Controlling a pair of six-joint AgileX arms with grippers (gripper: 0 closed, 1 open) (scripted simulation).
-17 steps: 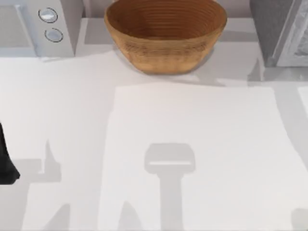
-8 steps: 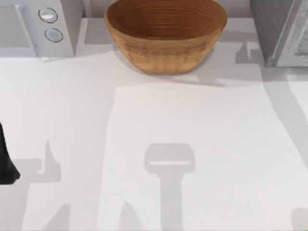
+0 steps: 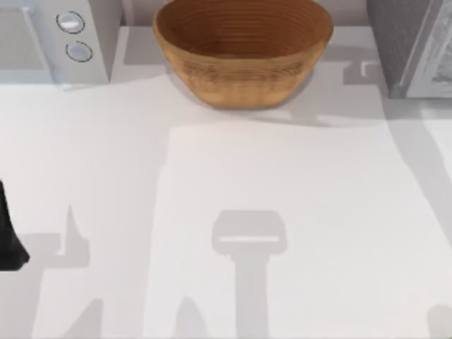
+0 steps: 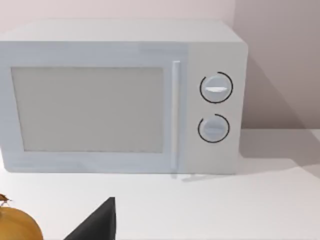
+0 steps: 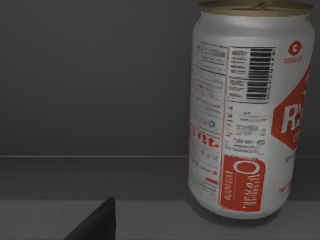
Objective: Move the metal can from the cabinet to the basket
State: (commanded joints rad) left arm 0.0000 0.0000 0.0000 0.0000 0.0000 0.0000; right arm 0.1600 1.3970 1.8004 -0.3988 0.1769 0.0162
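The metal can [image 5: 250, 110], silver with red label marks and a barcode, stands upright on a grey shelf inside the dark cabinet [image 5: 100, 90]. A dark part of my right gripper [image 5: 97, 225] shows low in the right wrist view, short of the can and to one side of it. In the top view the cabinet [image 3: 395, 42] stands at the far right with its paler door panel [image 3: 434, 56]. The tan woven basket [image 3: 244, 49] sits at the far middle with nothing in it. My left arm [image 3: 10, 233] rests at the table's left edge.
A white appliance with two round knobs [image 3: 63, 39] stands at the far left and faces the left wrist camera [image 4: 120, 100]. A yellow-orange round thing [image 4: 17, 227] lies near the left gripper [image 4: 97, 225]. Arm shadows fall across the white tabletop [image 3: 282, 183].
The small shadow beside the cabinet has slid toward the table's far edge. The basket, the appliance and my left arm have not moved.
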